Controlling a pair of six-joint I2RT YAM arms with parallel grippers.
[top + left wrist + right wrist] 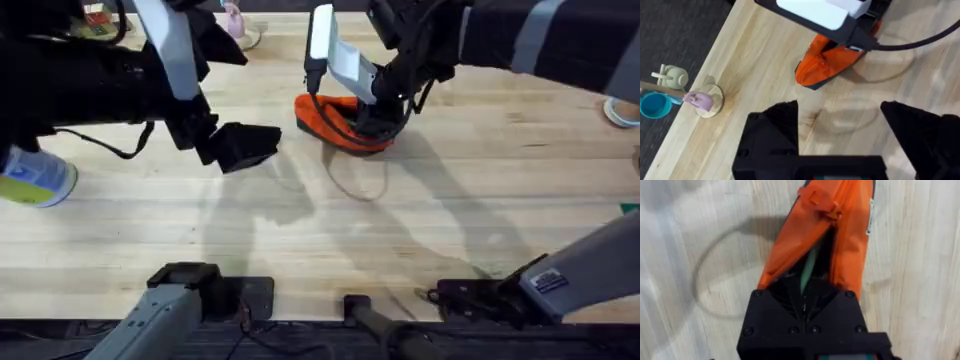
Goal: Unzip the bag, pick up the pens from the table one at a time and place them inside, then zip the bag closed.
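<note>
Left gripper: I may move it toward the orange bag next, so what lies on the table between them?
Bare wood. In the left wrist view, the table between the open left gripper and the bag shows only grain and faint curved shadows.

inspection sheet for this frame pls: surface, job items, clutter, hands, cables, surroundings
Surface: light wooden plank table, faint curved shadows near the pouch.
Job's things: small orange fabric pencil pouch, zipper open; thin mint-green pen poking into the opening.
Clutter: white bottle with blue-yellow label; small pink and beige cups on a wooden stand; blue cup.
Hands: left hand open, above bare table; right hand shut on the pen at the pouch.
Cables: black cable on the right arm.
Surroundings: dark floor.
</note>
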